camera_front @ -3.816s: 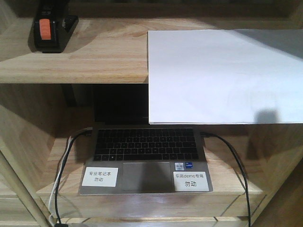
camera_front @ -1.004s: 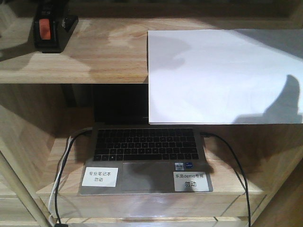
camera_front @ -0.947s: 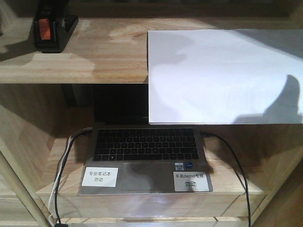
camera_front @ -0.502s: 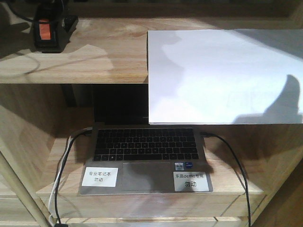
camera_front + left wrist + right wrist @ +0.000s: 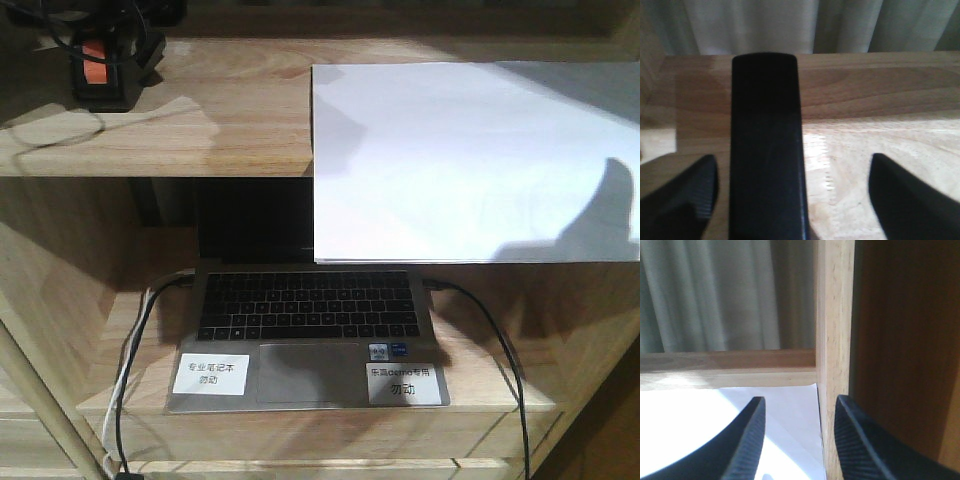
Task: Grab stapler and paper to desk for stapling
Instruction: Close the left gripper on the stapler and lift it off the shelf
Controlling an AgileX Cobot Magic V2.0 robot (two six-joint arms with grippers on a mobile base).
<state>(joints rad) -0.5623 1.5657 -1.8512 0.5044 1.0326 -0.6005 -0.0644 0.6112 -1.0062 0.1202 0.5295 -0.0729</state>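
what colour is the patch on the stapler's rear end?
Orange-red patch on the black stapler. It shows best in the exterior front-facing view.

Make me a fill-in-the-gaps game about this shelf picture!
The stapler lies between the left pincer's two ___.
The paper is coloured ___.
The laptop sits on the lower shelf, ___ the paper.
Missing words: fingers; white; below.

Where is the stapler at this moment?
Front view: the stapler sits far left on the upper shelf, well left of the paper; the left wrist view shows it inside the open left gripper.
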